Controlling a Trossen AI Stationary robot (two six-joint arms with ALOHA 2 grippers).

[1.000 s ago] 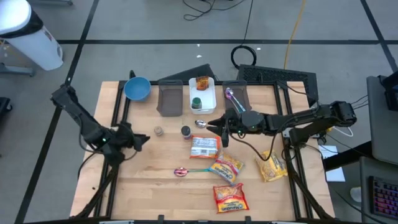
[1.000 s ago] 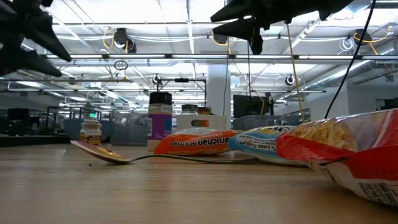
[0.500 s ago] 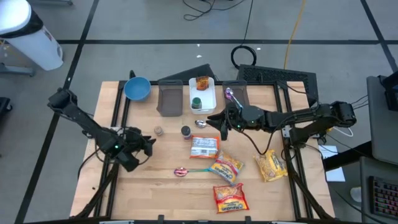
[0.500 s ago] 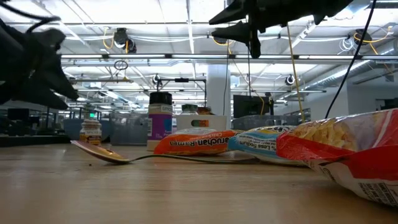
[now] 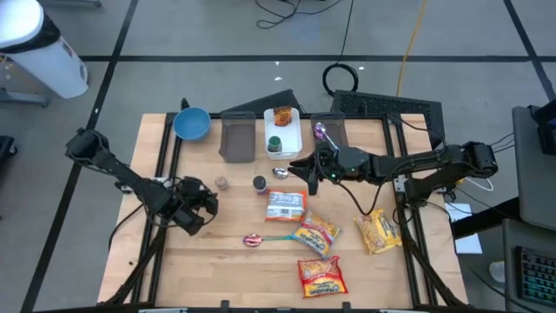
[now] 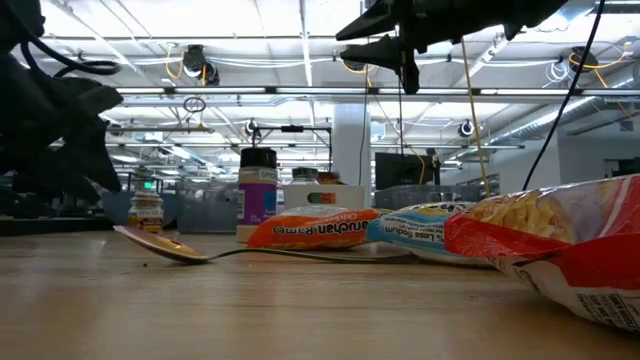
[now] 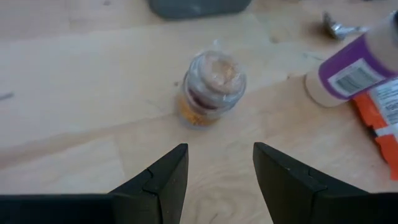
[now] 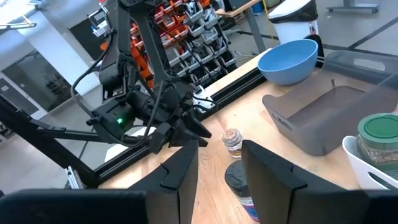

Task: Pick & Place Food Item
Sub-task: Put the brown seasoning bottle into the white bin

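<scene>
Nothing lifted yet. Left pincer (image 7: 214,165) parted and empty, aimed at small clear spice jar (image 7: 211,87) mid-frame on bench (image 7: 74,93). Right pincer (image 8: 219,162) parted, empty, hovering centre-right in the high view.

Even, bright overhead light on the counter (image 5: 226,261) with soft, faint shadows; low view backlit by ceiling strips (image 6: 300,40), arms in silhouette; nearest packet (image 6: 560,250) out of focus; left wrist view soft, jar (image 7: 210,87) blurred

Matt wooden table (image 5: 217,261), glossy packets (image 5: 320,276)
</scene>
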